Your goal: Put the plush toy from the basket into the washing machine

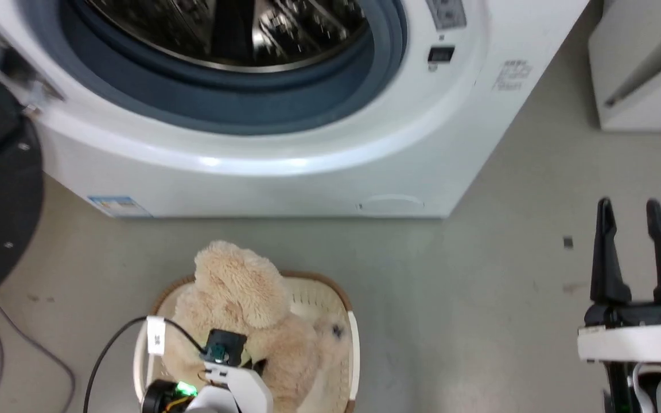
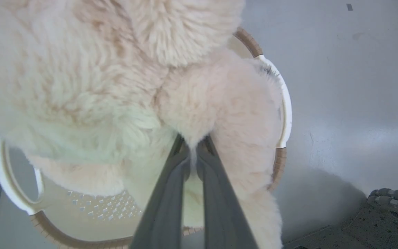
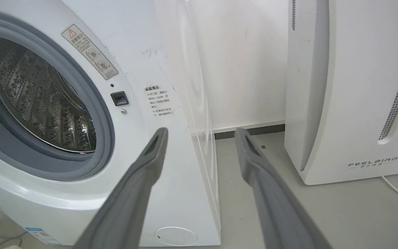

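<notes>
Left gripper [image 2: 192, 143] is down in the basket [image 2: 284, 114], its two dark fingers [image 2: 164, 207] clenched together on a fold of the plush toy [image 2: 92, 83]. Just a sliver of cream fur shows between the tips. The toy's bulk billows out beyond the fingertips and to either side of them. Beside the fingers, on the wrist view's left, a bare patch of perforated basket wall peeks through.

From the head camera, the plush toy [image 1: 238, 298] sits heaped in the basket [image 1: 354, 344], its top rising above the brown rim. The left wrist is pressed into the fur and the fingers are buried out of sight there. The basket stands on the floor [image 1: 479, 275], with a strip of bare floor between it and the washing machine [image 1: 284, 178] ahead.

Over to the right gripper [image 1: 629, 206]: fingers spread wide, nothing between them, hanging over bare floor well apart from the basket.

Along the right gripper [image 3: 200, 133] in its own wrist view, the washing machine [image 3: 164, 193] lies beyond the finger on that view's left. Its mouth is open, a grey-blue gasket [image 3: 106, 138] ringing the shiny perforated drum [image 3: 40, 93]. Beyond the other finger stands a white appliance [image 3: 351, 86] on the floor. The gap between the fingers frames the washer's side panel and the wall behind.
</notes>
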Robot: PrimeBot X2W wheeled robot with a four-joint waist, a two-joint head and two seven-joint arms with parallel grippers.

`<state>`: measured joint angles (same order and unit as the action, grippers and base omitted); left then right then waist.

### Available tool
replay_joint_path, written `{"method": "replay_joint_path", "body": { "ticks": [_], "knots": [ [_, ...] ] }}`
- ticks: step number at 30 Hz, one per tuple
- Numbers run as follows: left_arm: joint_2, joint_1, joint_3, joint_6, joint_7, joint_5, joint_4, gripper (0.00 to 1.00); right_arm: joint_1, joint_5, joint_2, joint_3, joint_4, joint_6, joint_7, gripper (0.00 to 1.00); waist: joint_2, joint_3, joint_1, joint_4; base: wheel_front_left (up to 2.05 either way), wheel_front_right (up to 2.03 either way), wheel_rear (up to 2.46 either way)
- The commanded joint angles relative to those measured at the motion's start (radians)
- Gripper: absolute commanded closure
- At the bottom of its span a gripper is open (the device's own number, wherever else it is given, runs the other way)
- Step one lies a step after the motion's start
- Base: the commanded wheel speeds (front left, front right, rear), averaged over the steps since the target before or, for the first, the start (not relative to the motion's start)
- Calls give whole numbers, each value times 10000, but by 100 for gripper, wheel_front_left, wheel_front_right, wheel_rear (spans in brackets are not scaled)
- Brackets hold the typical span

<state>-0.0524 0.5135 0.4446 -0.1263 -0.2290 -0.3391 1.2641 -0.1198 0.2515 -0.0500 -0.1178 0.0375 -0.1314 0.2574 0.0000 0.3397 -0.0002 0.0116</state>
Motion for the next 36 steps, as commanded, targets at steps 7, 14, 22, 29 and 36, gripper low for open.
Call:
{"method": "replay_joint_path", "body": {
  "ticks": [7,14,22,29,36],
  "knots": [
    [7,-443,220,-43,-294,-330,-615,100,688,110,-2,-95,-137,7,44,0,0,-1295,2,308,0,0,0],
    [-114,-697,152,0,-323,-341,-1791,100,1087,205,-2,-145,-169,7,44,0,0,-1940,2,471,0,0,0],
    [-255,-901,-297,318,-325,-172,-3565,100,1363,282,-2,-87,-189,7,44,0,0,-2335,2,534,0,0,0],
    [-366,-783,-815,491,-326,-81,-4583,100,1380,320,-2,-8,-141,7,44,0,0,-2354,2,387,0,0,0],
    [-441,-100,-1377,715,-326,57,-5192,100,1109,354,-2,-9,-7,7,44,0,0,-1890,2,42,0,0,0]
  ]
}}
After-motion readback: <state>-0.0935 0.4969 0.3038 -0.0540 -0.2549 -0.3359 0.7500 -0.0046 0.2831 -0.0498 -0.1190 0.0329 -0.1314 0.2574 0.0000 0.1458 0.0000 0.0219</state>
